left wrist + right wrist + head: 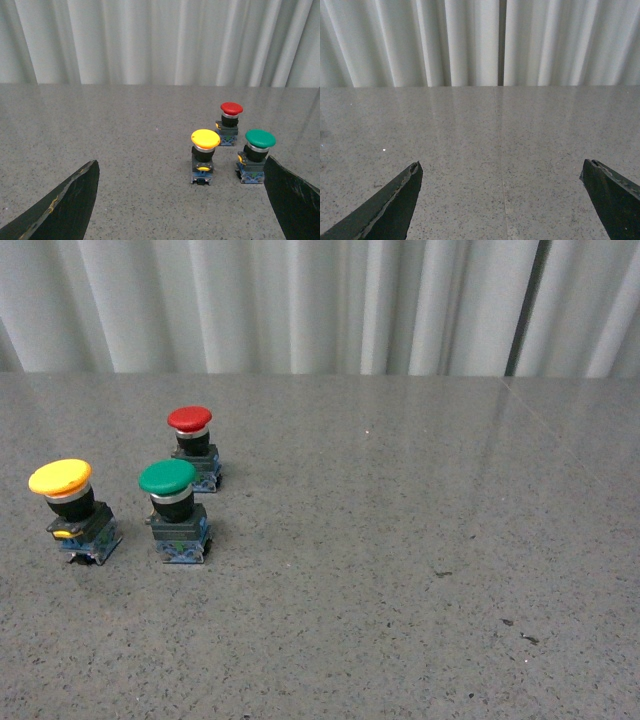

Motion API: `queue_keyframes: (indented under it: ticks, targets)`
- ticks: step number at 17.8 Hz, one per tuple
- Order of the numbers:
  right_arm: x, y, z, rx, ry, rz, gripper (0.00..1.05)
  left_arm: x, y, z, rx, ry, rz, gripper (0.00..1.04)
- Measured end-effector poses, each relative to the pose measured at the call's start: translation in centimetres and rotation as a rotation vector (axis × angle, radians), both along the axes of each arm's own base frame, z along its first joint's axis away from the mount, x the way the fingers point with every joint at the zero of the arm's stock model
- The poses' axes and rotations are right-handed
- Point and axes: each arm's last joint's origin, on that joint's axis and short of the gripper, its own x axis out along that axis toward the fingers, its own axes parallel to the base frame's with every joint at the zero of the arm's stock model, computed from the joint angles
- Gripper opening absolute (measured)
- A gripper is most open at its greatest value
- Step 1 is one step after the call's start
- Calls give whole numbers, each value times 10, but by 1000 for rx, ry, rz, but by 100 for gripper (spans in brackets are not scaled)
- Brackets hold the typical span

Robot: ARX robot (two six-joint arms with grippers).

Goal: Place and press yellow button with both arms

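The yellow button (73,508) stands upright at the far left of the grey table, with a yellow cap, black body and blue base. It also shows in the left wrist view (204,156), ahead of my open left gripper (181,170), whose black fingers (70,200) are spread wide and empty. My right gripper (501,167) is open and empty over bare table; no button shows in its view. Neither arm shows in the front view.
A green-capped button (175,510) stands just right of the yellow one, and a red-capped button (193,447) behind it. Both also show in the left wrist view, green (256,155) and red (230,123). A white curtain (320,300) hangs behind the table.
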Motion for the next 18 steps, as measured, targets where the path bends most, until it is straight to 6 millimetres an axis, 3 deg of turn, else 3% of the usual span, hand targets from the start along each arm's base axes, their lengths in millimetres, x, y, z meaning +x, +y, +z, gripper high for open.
queue_keyframes:
  ticks: [1, 3, 6, 8, 10, 14, 16, 18]
  targets:
    - [0, 0, 0, 0, 0, 0, 98, 0, 0, 0, 0, 0, 0, 98]
    - [0, 0, 0, 0, 0, -2, 98, 2, -3, 0, 3, 251, 171, 98]
    - [0, 0, 0, -1, 1, 0, 98, 26, 14, 33, -19, 169, 358, 98]
    - [0, 0, 0, 0, 0, 0, 98, 58, 17, 62, -8, 95, 285, 98]
    - [0, 0, 0, -1, 0, 0, 98, 103, 16, 75, 6, 140, 190, 98]
    - [0, 0, 0, -1, 0, 0, 98, 175, -7, 61, 33, 355, 9, 98]
    - [0, 0, 0, 0, 0, 0, 98, 189, -17, 51, 37, 417, -40, 98]
    - [0, 0, 0, -1, 0, 0, 98, 198, -29, 28, 33, 505, -94, 98]
